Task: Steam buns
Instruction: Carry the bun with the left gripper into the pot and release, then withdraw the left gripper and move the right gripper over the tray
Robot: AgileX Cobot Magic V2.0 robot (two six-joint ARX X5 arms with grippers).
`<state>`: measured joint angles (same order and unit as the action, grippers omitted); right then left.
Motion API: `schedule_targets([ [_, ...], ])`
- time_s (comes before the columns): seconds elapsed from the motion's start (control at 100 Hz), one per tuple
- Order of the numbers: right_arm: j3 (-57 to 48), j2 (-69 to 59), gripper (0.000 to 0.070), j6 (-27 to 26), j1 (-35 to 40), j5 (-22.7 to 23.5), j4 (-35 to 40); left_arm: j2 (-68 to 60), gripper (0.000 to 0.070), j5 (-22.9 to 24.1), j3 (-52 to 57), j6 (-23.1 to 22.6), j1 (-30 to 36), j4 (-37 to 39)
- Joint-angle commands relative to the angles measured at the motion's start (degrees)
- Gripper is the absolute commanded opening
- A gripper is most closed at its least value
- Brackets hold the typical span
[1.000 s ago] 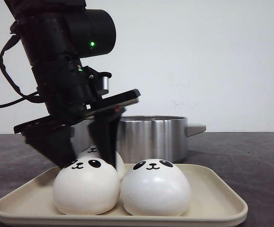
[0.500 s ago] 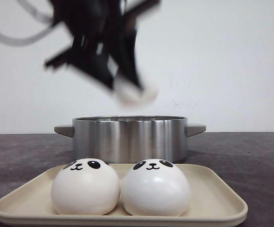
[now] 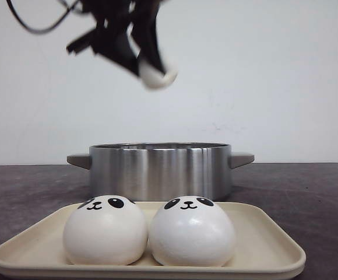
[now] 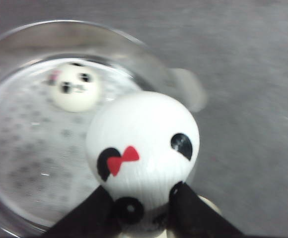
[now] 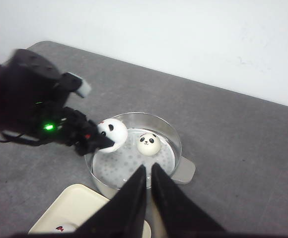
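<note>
Buns update: my left gripper is clamped on one bun above the steel pot, where another bun sits. Two buns are side by side on the tray, and my right gripper has its fingers nearly together, holding nothing.

Left gripper motion-blurred, arm cut off at top edge; held bun partly hidden by fingers. Pot interior hidden in front view. Tray cut off in right wrist view.
</note>
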<state>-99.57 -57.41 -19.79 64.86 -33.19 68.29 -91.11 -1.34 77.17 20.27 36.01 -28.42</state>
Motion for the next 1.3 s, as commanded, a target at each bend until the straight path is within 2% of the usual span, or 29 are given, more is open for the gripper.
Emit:
schedule_targets([
  [0.0, -0.98, -0.52, 0.0009, -0.07, 0.74, -0.31, -0.5, -3.3, 0.0, 0.33, 2.27, -1.51, -1.46, 0.76],
  [0.24, -0.98, -0.55, 0.001, -0.13, 0.74, -0.31, -0.48, -13.9, 0.0001, 0.28, 7.78, -2.29, -6.73, 1.29],
  [0.5, -0.98, -0.55, 0.001, -0.42, 0.74, -0.28, -0.44, -21.2, 0.0009, -0.11, 10.84, -3.39, -7.61, 0.94],
  [0.58, -0.98, -0.55, 0.001, -0.66, 0.74, -0.28, -0.44, -22.23, 0.0104, -0.13, 10.84, -3.34, -7.61, 0.5],
  [0.68, -0.98, -0.55, 0.001, -0.79, 0.74, -0.31, -0.44, -22.43, 0.0344, 0.2, 10.84, -3.39, -7.63, -0.74],
  [0.74, -0.98, -0.55, 0.001, -0.81, 0.74, -0.31, -0.44, -22.43, 0.0435, 0.26, 10.86, -3.54, -7.61, -0.66],
  [0.99, -0.9, -0.59, 0.001, -0.83, 0.74, -0.28, -0.42, -22.43, 0.0689, 0.24, 11.63, -3.56, -7.78, -1.95],
  [1.14, -0.72, -0.74, 0.001, -1.44, 0.74, -0.31, 1.33, -22.38, 0.07, 0.24, 13.73, -3.54, -7.78, -5.99],
  [1.29, 1.49, -1.97, 0.001, -5.86, 0.63, -0.26, 4.63, -19.5, 0.07, 0.31, 16.55, -3.58, -7.37, -9.84],
])
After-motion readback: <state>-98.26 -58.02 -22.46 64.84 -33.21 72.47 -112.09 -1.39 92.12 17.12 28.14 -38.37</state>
